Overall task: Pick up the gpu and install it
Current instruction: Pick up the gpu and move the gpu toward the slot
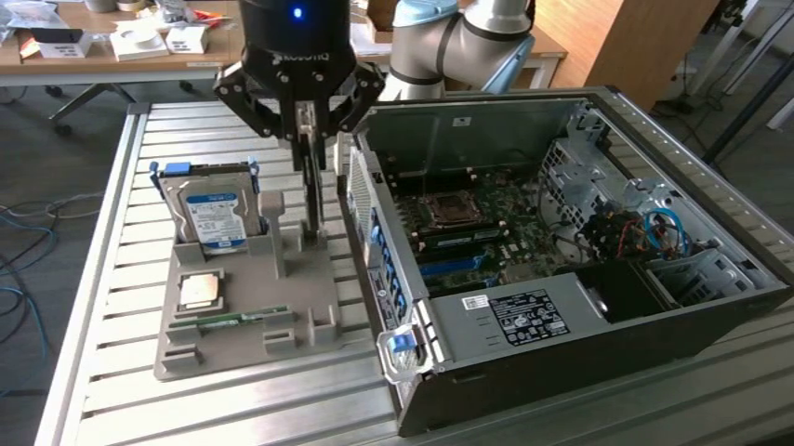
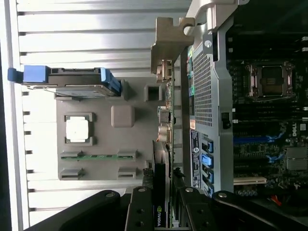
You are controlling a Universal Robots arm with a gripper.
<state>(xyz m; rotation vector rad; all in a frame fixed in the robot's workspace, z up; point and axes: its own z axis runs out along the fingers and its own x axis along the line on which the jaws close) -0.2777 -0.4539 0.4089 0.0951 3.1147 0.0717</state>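
gpu (image 1: 312, 190) hangs upright and edge-on, clamped at its top edge by the gripper (image 1: 305, 125), jaws set narrow around the thin card. Lower end sits among the posts of the grey holder (image 1: 236, 348); lifted clear or not, can't tell. Hard drive (image 1: 214, 216) stands in the holder on one side, open computer case (image 1: 583, 279) just beside on the other. Arm points straight down over mid tabletop (image 1: 112, 279).

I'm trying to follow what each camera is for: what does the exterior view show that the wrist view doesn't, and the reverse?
Exterior view adds the grey arm behind the claw, a cluttered desk, the computer's dark outer wall. Wrist view adds the graphics card's metal end bracket and logo. Both share the claw gripping the card, the hard drive, the grey holder, the open computer.
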